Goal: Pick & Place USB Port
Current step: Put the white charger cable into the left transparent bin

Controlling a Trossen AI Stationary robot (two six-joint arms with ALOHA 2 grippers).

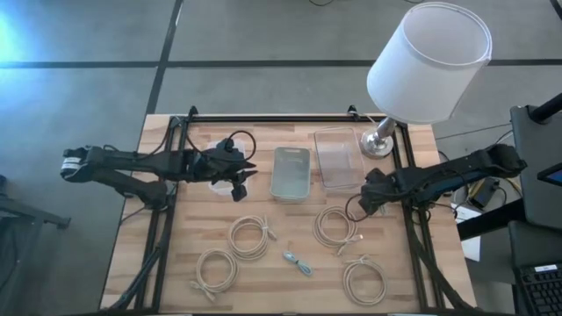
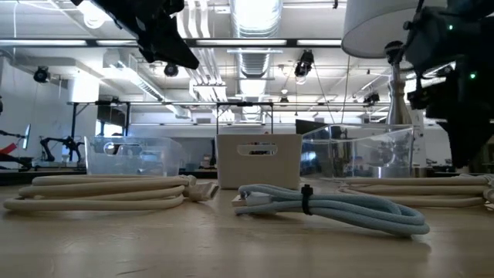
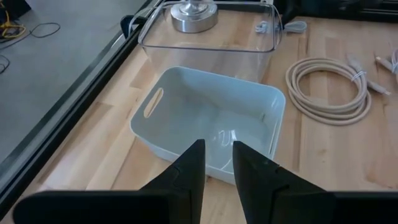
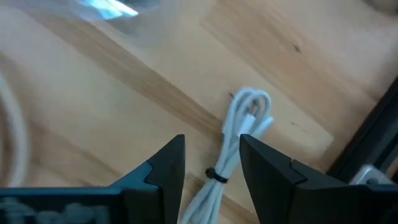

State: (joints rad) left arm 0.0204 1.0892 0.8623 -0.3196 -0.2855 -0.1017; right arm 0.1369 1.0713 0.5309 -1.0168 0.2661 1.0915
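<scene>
A white bundled cable (image 4: pixel 244 118) with a black tie lies on the wood close to the table's right rail. It also shows in the left wrist view (image 3: pixel 273 26), beyond the clear bin. My right gripper (image 1: pixel 363 198) (image 4: pixel 211 140) is low over it and open, one finger on each side of the bundle with a gap to each finger. My left gripper (image 1: pixel 249 168) (image 3: pixel 217 146) hangs high, left of the grey-green bin (image 1: pixel 291 172) (image 3: pixel 211 115). Its fingers are a narrow gap apart and hold nothing. The bin holds nothing.
A clear bin (image 1: pixel 338 158) stands right of the grey-green one, with a lamp's base (image 1: pixel 378 143) and its white shade (image 1: pixel 428 61) behind it. Several beige cable coils (image 1: pixel 248 237) (image 1: pixel 335 226) and a light blue cable (image 1: pixel 297 262) lie on the near half of the table.
</scene>
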